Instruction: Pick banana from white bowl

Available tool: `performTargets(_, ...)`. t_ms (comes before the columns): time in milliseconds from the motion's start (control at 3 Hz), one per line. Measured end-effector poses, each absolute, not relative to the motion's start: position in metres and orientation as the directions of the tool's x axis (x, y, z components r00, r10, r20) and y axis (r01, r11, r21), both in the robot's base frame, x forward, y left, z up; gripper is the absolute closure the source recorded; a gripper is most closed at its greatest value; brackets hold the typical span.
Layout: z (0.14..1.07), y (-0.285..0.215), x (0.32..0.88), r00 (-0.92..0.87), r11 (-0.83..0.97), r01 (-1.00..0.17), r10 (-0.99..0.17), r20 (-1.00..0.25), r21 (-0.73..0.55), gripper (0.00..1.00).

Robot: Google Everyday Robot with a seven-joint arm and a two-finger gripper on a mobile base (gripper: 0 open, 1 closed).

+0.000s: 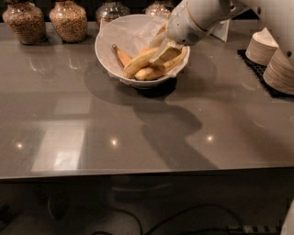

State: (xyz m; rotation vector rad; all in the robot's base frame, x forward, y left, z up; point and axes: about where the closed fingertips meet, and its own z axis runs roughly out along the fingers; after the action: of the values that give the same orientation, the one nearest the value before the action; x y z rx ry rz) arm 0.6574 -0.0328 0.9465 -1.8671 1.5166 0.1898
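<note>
camera view takes in a wide grey glossy table [138,137], and we see it reach out on every side of the gripper [166,53], which hangs over its far half. the white arm [206,13] comes down from the upper right and ends at the gripper, low inside the white bowl [106,64]. its shadow [170,124] lies on the table on the near side of the gripper.

the white bowl sits under and around the gripper, and most of its round rim lies to the picture's left of it. crumpled white paper [133,34] lines the bowl and rises behind and to the left of the gripper.

well to the right of the gripper, two stacks of small cream bowls [280,69] stand on a black mat [259,75]. far to its left, along the back edge, we see two jars of brown grain [25,20]. two more jars [112,9] stand behind the bowl, just beyond the gripper. a white card [223,30] shows just right of the gripper, partly behind the arm.

the banana [138,63] lies in the white bowl. its long pale yellow body slants from the lower left up to the gripper, and its upper end is hidden there. a thinner orange-toned banana [121,55] lies further left of the gripper against the paper. a duller yellow banana [154,72] lies just below the gripper, close along the banana's near side.

the gripper meets the banana's upper end. we cannot tell whether it is clenched on the banana or released.
</note>
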Motion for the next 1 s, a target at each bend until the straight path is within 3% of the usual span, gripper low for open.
performTargets(333,0.964,-0.04,0.656,0.274,0.008,-0.901,-0.765,-0.583,-0.433,1.0)
performTargets(1000,0.998,-0.073,0.643,0.156,0.249,-0.903,-0.571,-0.806,-0.351,1.0)
